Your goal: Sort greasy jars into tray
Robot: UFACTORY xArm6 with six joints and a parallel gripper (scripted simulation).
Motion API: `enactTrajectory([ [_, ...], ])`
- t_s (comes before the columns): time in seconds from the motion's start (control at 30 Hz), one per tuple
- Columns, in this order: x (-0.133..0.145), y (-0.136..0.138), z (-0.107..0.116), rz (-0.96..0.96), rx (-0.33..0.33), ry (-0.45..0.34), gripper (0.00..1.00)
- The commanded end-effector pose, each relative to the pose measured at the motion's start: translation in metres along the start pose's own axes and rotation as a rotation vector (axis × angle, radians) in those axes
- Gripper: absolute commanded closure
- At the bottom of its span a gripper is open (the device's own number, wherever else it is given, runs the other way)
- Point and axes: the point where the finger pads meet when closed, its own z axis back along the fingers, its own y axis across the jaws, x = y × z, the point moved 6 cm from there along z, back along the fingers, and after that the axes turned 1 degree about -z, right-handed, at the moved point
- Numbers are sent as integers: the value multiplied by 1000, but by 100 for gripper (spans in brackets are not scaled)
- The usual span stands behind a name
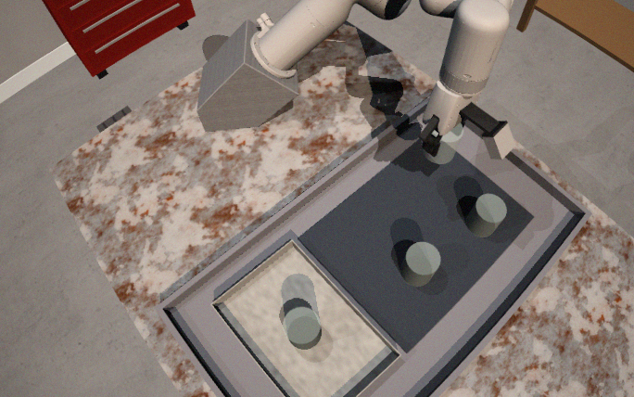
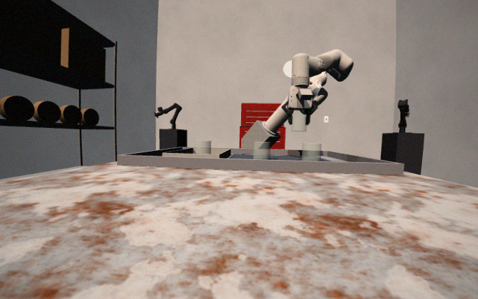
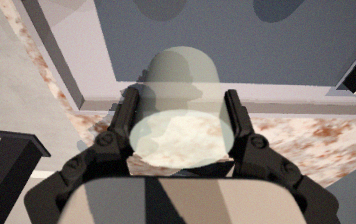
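My gripper (image 1: 437,140) is shut on a pale glass jar (image 1: 446,142) and holds it well above the far corner of the dark drying mat (image 1: 411,229). In the side view the held jar (image 2: 298,121) hangs clear above the table's rim. In the wrist view the jar (image 3: 182,112) sits between both fingers, with the mat's edge and the steel border below it. Two jars (image 1: 422,262) (image 1: 488,212) stand on the mat. One jar (image 1: 301,323) stands in the tray at the near left.
A raised steel rim (image 1: 575,220) runs around the steel table top. The arm's grey base block (image 1: 243,83) stands on the marbled counter at the back left. A small dark and pale block (image 1: 490,128) is part of the gripper above the mat's far corner.
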Motion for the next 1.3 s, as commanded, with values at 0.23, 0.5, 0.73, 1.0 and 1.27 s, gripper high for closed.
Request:
enactTrajectory([
  [0.23,-11,24,12,2,-1,1,100],
  [0.5,-18,43,12,2,-1,1,100],
  [0.73,-27,64,12,2,-1,1,100],
  [1.0,-35,83,12,2,-1,1,100],
  [1.27,-45,107,12,2,-1,1,100],
])
